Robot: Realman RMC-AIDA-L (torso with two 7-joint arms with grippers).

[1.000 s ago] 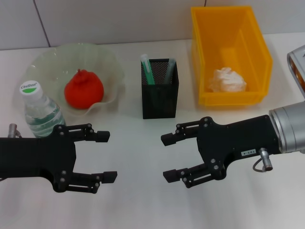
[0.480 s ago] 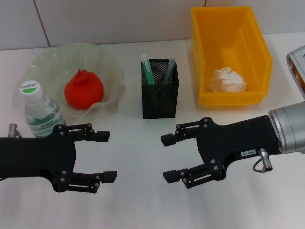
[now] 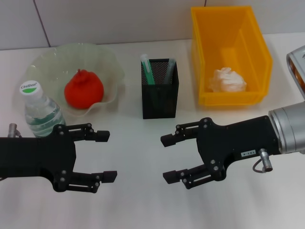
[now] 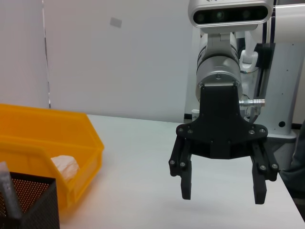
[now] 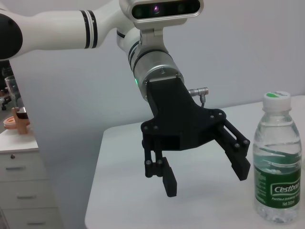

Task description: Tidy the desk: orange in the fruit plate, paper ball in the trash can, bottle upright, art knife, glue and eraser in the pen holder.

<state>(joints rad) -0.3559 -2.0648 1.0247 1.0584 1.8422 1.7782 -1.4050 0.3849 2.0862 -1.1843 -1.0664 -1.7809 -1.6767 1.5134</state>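
1. Head view: the white desk (image 3: 143, 205) is seen from above, with every item placed along its far half and both arms held over the near half.
2. The right gripper (image 3: 167, 158) is held above bare desk in front of the pen holder, its jaws spread wide and nothing between them. In the left wrist view the same gripper (image 4: 222, 193) is shown hanging clear of the surface.
3. The left gripper (image 3: 106, 156) is held above the desk just in front of the bottle, jaws likewise released and empty; it is seen again in the right wrist view (image 5: 205, 178).
4. The trash can (image 3: 257, 57) is placed at the far right, and the paper ball (image 3: 228, 80) is seen lying inside it on the floor of the bin.
5. The fruit plate (image 3: 107, 62) is placed at the far left, with the orange (image 3: 84, 89) resting in its middle.
6. The pen holder (image 3: 160, 98) is stood between the plate and the trash can, apart from both. Two slim items are seen sticking out of it, one with green on it (image 3: 147, 69) and one grey (image 3: 169, 70); what they are cannot be told, and the eraser cannot be made out.
7. The bottle (image 3: 40, 110) is stood upright at the near-left edge of the plate, white cap on top.
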